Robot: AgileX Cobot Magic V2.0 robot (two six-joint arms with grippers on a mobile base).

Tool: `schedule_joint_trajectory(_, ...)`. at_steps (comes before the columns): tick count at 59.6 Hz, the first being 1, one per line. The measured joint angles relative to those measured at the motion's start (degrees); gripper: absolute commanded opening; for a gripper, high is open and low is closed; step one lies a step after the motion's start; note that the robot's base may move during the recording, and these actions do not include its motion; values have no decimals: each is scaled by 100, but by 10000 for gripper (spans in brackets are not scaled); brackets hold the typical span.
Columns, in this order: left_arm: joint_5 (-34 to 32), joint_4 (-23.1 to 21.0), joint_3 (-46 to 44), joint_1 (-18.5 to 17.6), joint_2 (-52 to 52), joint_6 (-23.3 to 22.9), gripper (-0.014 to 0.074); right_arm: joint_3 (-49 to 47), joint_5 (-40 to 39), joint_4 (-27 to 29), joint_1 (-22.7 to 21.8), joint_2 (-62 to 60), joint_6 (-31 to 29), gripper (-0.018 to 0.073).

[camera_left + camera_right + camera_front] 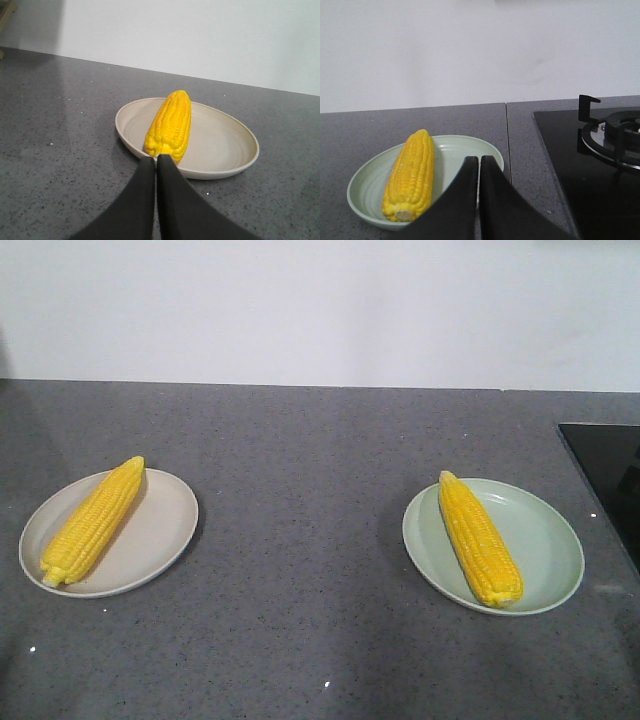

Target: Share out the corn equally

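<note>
A: Front view. Grey speckled counter (300,570), white wall behind. Two plates, well apart. What sits on them?

B: One cob each. Beige plate (165,530) on the left carries the left cob (93,521), lying along the plate's left half, pointed tip toward the wall, blunt end at the near rim. Pale green plate (545,540) on the right carries the right cob (479,537), also on its plate's left half, tip away, blunt end near the front rim.

A: Arms?

B: Neither shows in the front view. Left wrist camera: left gripper (156,160), dark jaws pressed together, nothing between them, tips just in front of the beige plate's near rim and the cob's blunt end. Whether they touch the rim, cannot tell.

A: And the right?

B: Right wrist camera: right gripper (479,161), jaws likewise pressed together and pinching nothing, seen in front of the green plate's right side. Cob lies to the left of the tips, apart from them.

A: Anything else on the counter?

B: Black glass hob (570,165) set in at the right, with a burner and its pan support (615,135). A seam in the counter runs toward the wall between green plate and hob
</note>
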Motion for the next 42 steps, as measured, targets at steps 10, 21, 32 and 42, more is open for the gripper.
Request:
schedule_joint_trajectory(10,0,0,0,0,0,0,-6,0,-269,0,0,0,0,-5)
schedule_joint_trajectory(21,0,0,0,0,0,0,-6,0,-318,0,0,0,0,-5)
schedule_joint_trajectory(32,0,0,0,0,0,0,-6,0,-318,0,0,0,0,-5)
schedule_joint_trajectory(42,0,0,0,0,0,0,-6,0,-318,0,0,0,0,-5)
